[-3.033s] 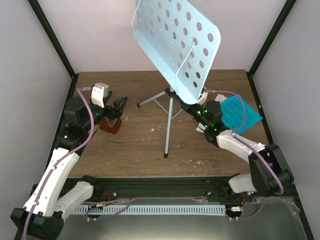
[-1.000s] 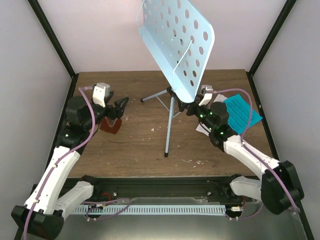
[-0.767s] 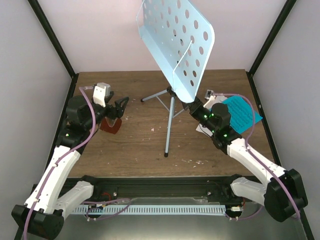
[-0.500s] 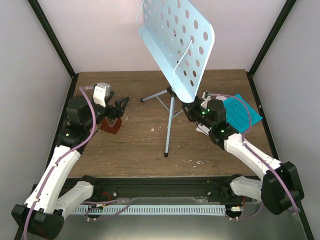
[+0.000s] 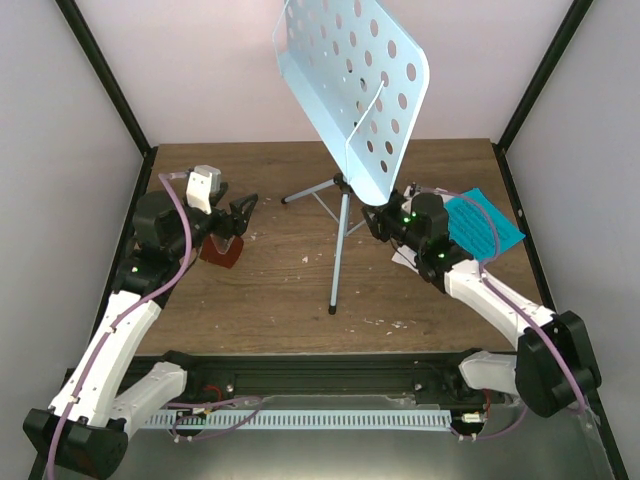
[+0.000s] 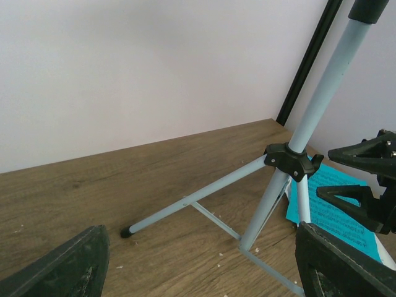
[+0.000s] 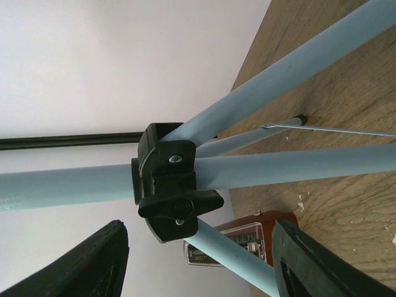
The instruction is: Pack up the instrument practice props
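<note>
The music stand [image 5: 352, 90] stands at the middle of the counter [image 5: 280, 290]. Its pale blue perforated desk is tilted and fills the upper centre of the overhead view. Its thin tripod [image 5: 338, 250] spreads below, one foot towards the bottom of the frame and the others towards the back. The legs meet at a black hub [image 7: 170, 192] with a small knob.

The right pincer [image 5: 378, 222] is just right of that hub. In its wrist view the two fingers [image 7: 93, 266] are spread apart at the lower corners, the hub and tubes lie beyond them, and nothing is gripped.

The blue sheet-music page [image 5: 480, 225] lies flat right of centre, partly under the right arm, with a white page [image 5: 405, 258] showing at its near edge.

The red-brown metronome [image 5: 220, 250] sits left of centre, well apart from the stand. The left pincer [image 5: 238, 220] hovers over it with jaws wide and empty, facing the tripod.
</note>
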